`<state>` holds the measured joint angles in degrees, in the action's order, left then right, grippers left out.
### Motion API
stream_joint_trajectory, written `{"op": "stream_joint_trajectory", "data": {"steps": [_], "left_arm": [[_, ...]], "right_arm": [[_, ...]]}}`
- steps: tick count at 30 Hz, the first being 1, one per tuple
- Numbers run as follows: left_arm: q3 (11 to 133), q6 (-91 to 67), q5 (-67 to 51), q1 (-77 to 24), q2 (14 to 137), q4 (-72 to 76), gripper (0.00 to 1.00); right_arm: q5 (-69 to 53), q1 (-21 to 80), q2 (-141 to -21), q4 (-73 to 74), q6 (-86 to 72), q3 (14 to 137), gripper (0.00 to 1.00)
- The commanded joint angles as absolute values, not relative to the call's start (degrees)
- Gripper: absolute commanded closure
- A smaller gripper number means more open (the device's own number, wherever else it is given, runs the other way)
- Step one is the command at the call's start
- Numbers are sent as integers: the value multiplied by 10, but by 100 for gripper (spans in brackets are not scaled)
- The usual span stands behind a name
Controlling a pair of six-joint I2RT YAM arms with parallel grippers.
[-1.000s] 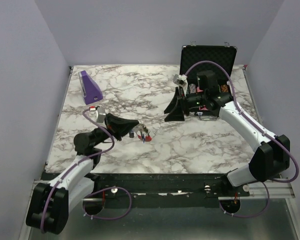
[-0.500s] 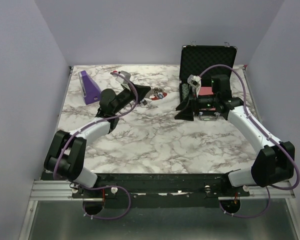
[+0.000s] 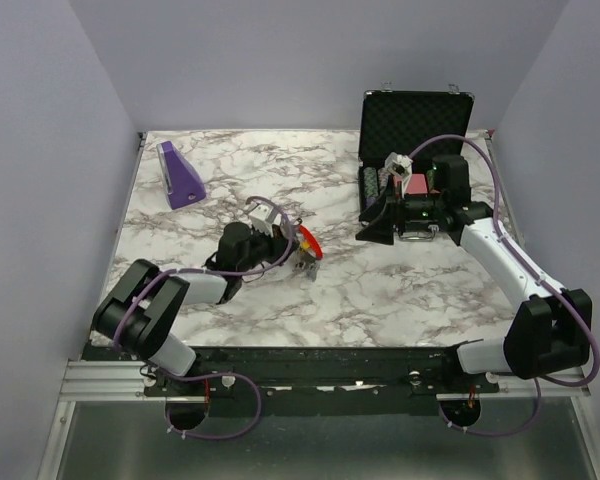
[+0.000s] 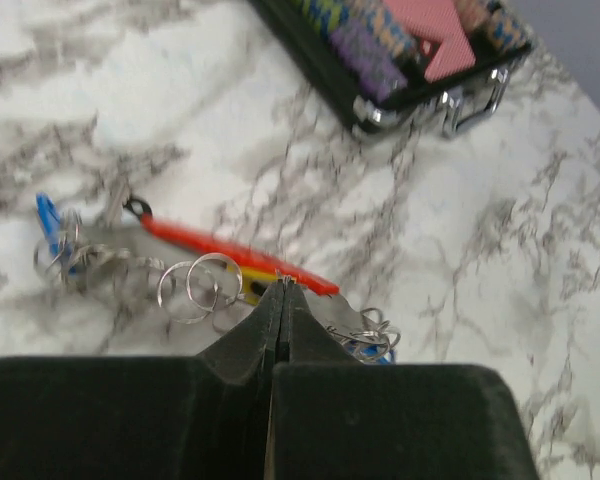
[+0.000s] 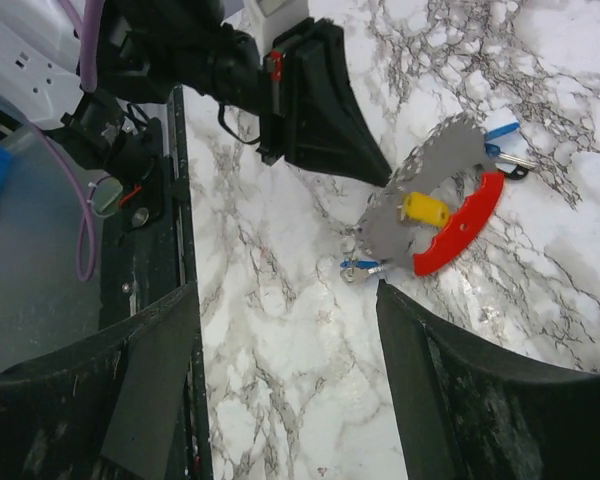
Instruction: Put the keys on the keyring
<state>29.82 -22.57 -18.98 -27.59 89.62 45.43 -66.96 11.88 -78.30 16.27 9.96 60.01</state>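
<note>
Keyring [image 3: 305,250]: small bunch of thin metal rings [image 4: 195,285] w/ red curved plastic crescent [image 5: 460,235] + flat grey tag [image 5: 430,185]. Held up off white-grey marble-look table [image 3: 380,290], about mid-table.
Yellow-headed key [image 5: 425,210]: tiny, on the grey tag, by crescent's inner curve.
Blue-headed keys: one [image 5: 500,131] at one end of bunch, one [image 5: 360,267] at the other, in among the rings.
L gripper [image 4: 280,292]: black fingers pressed tight together, no gap seen. Tip sits at edge of tag, by the yellow head. Holds the bunch.
R gripper [image 5: 280,300]: jaws wide apart, nothing betw them. Hangs above table by front of case, apart from bunch.
Black hard case [image 3: 415,120]: open, lid upright, back right. Rows of poker chips [image 4: 365,45] + pink card [image 4: 435,25] inside.
Purple wedge [image 3: 180,175]: back left, well apart from the rest.
</note>
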Motion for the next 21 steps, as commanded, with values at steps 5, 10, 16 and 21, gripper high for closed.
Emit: {"op": "stream_joint_trajectory", "data": {"steps": [5, 10, 16, 21], "left_arm": [[210, -248, -135, -279, 669, 388, 27], [272, -280, -62, -237, 445, 117, 1], [442, -258, -172, -65, 387, -206, 1], [526, -169, -102, -39, 374, -355, 1]], "right_arm": [[-663, 114, -763, 183, 157, 583, 18], [-537, 113, -739, 256, 223, 597, 16], [-382, 42, -692, 233, 148, 632, 0], [-259, -10, -684, 262, 4, 720, 0]]}}
